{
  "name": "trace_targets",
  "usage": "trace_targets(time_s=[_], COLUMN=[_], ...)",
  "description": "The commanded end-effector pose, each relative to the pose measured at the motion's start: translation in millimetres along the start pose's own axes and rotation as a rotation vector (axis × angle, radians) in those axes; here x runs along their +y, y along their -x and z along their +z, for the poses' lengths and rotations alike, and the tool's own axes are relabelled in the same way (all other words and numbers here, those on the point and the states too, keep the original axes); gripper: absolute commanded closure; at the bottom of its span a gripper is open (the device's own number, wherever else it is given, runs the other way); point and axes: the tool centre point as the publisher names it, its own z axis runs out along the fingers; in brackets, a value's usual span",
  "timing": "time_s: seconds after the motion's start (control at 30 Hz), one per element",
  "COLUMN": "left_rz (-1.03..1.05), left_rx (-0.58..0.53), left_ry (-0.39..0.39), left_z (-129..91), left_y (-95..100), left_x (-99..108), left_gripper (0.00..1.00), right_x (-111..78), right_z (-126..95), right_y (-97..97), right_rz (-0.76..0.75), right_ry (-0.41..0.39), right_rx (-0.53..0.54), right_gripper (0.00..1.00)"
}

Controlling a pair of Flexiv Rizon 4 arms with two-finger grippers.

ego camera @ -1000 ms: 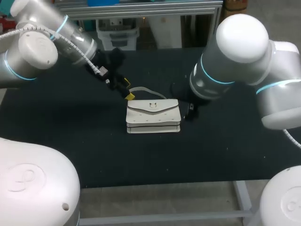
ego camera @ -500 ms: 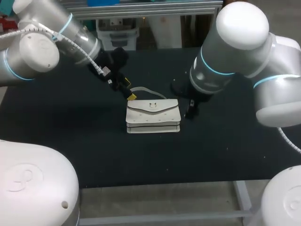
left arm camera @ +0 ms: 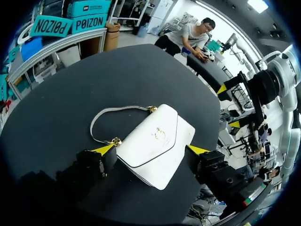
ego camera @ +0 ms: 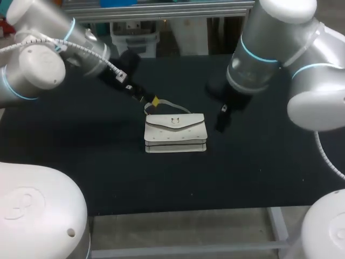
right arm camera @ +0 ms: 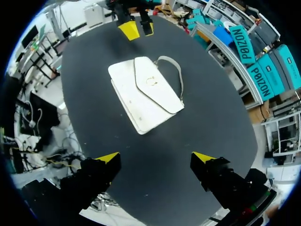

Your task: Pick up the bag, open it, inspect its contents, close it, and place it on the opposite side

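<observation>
A white flap bag with a gold clasp lies flat and shut in the middle of the black table, its grey strap looped behind it. My left gripper hangs open above the strap's left end, clear of the bag. In the left wrist view the bag lies below, between the spread fingers of the left gripper, without touching them. My right gripper stands open just right of the bag, off it. From the right wrist, the bag lies ahead of the open right gripper.
The black tabletop has free room all round the bag, wide at the front and on both sides. My left gripper shows beyond the bag in the right wrist view, and my right gripper beside it in the left wrist view.
Both grippers have turned a little but hardly shifted from their places. The bag has not moved.
</observation>
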Motion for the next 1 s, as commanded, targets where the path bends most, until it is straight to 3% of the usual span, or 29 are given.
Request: trace_targets(time_s=[0.03, 0.33, 0.57, 0.6, 0.67, 1.0], left_rz=[-0.359, -0.533, -0.605, -0.623, -0.688, -0.688], left_rx=[-0.036, -0.122, -0.178, -0.195, -0.366, -0.366], left_ry=[0.01, -0.002, -0.028, -0.03, -0.088, -0.088], left_z=[3.0, 7.8, 5.9, 5.3, 3.8, 3.8], left_y=[1.1, 3.0, 1.2, 0.9, 3.5, 3.5], left_x=[2.4, 11.1, 18.6, 19.3, 19.7, 19.7], left_gripper=[0.0, 0.0, 0.0, 0.0, 0.0, 0.0], right_x=[5.2, -6.5, -14.3, -15.5, -17.8, -17.8], right_z=[-9.5, -2.4, -0.9, -1.1, -1.7, -1.7], right_y=[5.6, 17.6, 26.5, 28.1, 29.9, 29.9], right_rz=[0.057, 0.245, 0.349, 0.364, 0.39, 0.39], right_ry=[-0.091, -0.144, -0.169, -0.173, -0.175, -0.175], right_rx=[0.115, 0.265, 0.29, 0.286, 0.26, 0.26], right_gripper=[0.0, 0.0, 0.0, 0.0, 0.0, 0.0])
